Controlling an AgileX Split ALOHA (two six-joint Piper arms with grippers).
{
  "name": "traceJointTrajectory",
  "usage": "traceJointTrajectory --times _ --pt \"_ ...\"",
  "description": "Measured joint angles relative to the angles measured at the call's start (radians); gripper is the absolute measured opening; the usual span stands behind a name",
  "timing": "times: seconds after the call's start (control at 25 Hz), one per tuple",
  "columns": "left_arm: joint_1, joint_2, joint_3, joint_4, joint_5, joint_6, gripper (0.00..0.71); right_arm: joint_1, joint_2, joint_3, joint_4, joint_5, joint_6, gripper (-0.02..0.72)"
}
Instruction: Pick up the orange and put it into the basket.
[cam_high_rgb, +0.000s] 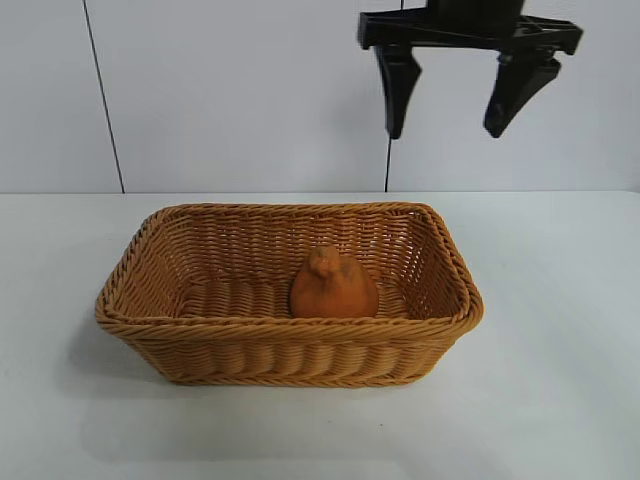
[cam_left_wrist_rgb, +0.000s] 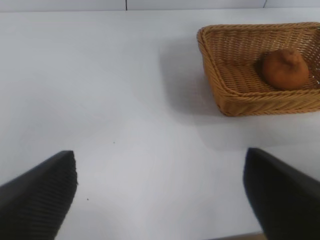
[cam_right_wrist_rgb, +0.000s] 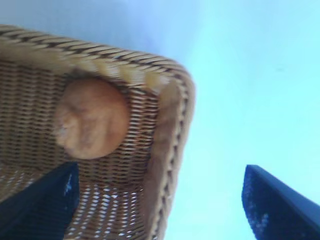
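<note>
White wall panels with thin dark seams stand behind a pale surface (cam_high_rgb: 560, 380) that carries everything in the scene.

High above the surface, near the top of the exterior view, the right hand (cam_high_rgb: 452, 125) hangs with its black fingers (cam_high_rgb: 397, 90) pointing downward and spread wide, nothing between them. It sits above and a little beyond the right end of the basket (cam_high_rgb: 280, 355), well clear of the rim. Its own wrist view looks down between the two dark fingertips onto a rounded corner of the basket, with bare surface on the far side of the rim.

Below it, the orange (cam_high_rgb: 334, 285) rests on the woven floor inside the basket, toward the right half, its knobbed top pointing upward. The right wrist view shows the fruit lying close to the basket's wall near that corner; whether it touches the wall cannot be told.

The basket stands flat on the surface, its long side facing the exterior camera.

Farther off, the left hand (cam_left_wrist_rgb: 160, 200) is held low over the bare surface, its fingers spread wide and empty, well apart from the basket, which appears in its wrist view beyond the fingertips with the orange inside.
</note>
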Motion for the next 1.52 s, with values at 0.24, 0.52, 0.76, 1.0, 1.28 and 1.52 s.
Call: traceJointTrajectory --times 0.24,0.52,0.76,1.0,1.28,1.52 --pt "0.0 0.0 0.0 0.0 0.0 0.0 0.644 -0.246 0.0 0.0 -0.004 0.0 -0.054 0.61" --pt "0.0 0.0 0.0 0.0 0.0 0.0 0.644 -0.422 -0.001 0.002 0.018 0.0 -0.091 0.61" --pt "0.0 0.0 0.0 0.0 0.0 0.0 0.644 -0.405 -0.073 0.169 0.05 -0.002 -0.138 0.61" --pt "0.0 0.0 0.0 0.0 0.0 0.0 0.644 -0.399 -0.261 0.466 0.069 0.005 -0.156 0.61" --pt "0.0 0.0 0.0 0.0 0.0 0.0 0.644 -0.399 -0.56 0.82 0.082 0.007 -0.182 0.61" --pt "0.0 0.0 0.0 0.0 0.0 0.0 0.644 -0.399 -0.806 1.04 0.096 -0.074 -0.184 0.61"
